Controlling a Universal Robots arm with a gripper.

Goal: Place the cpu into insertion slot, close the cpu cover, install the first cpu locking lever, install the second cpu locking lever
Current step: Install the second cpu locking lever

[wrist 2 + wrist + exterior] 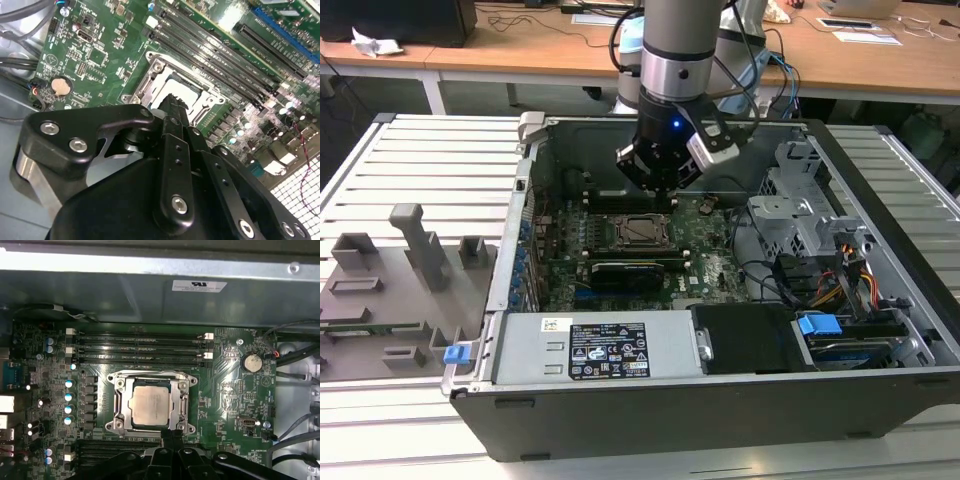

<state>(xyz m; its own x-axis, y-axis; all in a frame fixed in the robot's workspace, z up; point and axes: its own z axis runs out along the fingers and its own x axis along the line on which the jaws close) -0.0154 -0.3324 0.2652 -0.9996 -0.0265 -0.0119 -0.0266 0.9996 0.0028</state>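
Hovering just above the motherboard (pixel 710 260) inside the open computer case (pixel 880 200), the gripper (pixel 658 190) hangs from the arm right beside one edge of the insertion slot (pixel 638 230). In the first wrist view the gripper's fingertips (pixel 171 436) sit together as one narrow dark point against the rim of the socket, with no gap between them and nothing held; the second wrist view shows the same fingers (pixel 172 107) pressed side by side, their tip at the socket's border.

The cpu (pixel 152 406) lies flat in the insertion slot, its pale silvery top facing up and framed on all sides. The cpu cover (pixel 181 401) lies down around it, its central window leaving the chip's top bare. In the second wrist view the cpu (pixel 182 90) shows as a bright whitish patch partly hidden behind the gripper's tip.

Long black memory slots (pixel 140 347) run along one side of the socket, and more run along the opposite side near the gripper. A round coin battery (pixel 251 362) sits on the green board, apart from the socket. In the exterior view, a grey fixture tray (pixel 390 290) with upright blocks rests on the slatted table at the exterior view's left, right beside the case.
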